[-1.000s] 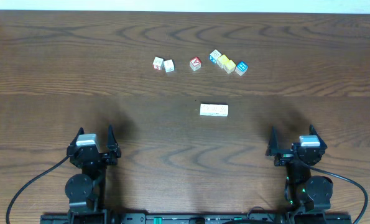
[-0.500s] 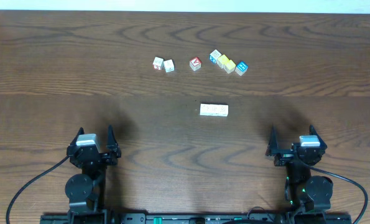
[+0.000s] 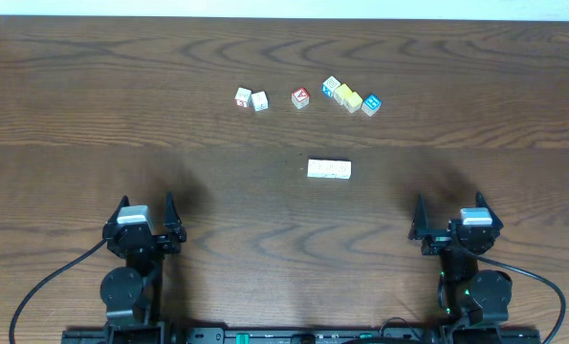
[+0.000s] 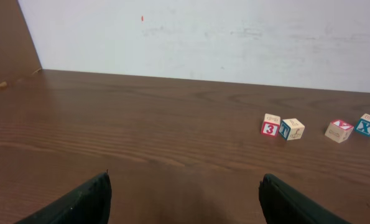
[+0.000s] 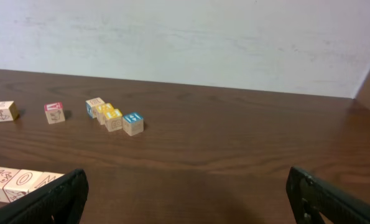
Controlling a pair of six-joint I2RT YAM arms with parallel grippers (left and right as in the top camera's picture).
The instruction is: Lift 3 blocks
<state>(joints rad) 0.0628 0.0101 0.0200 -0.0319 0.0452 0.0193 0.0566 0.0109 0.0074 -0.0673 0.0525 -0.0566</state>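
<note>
progress: nothing lifted; all three blocks [image 3: 329, 169] sit on the desk [image 3: 93, 115], so the whole task is left
blocks location: just right of centre in the overhead frame; lower left corner of the right wrist view
blocks look: three equal cream cubes touching in one straight row, faint pale markings on the faces
left fingers [image 4: 79, 202]: spread wide, empty, lower left of overhead frame
right fingers [image 5: 54, 202]: spread wide, empty, lower right, well apart from the row
distractors: coloured cubes [image 3: 303, 97] in a loose line at upper centre, apart from the row
</note>
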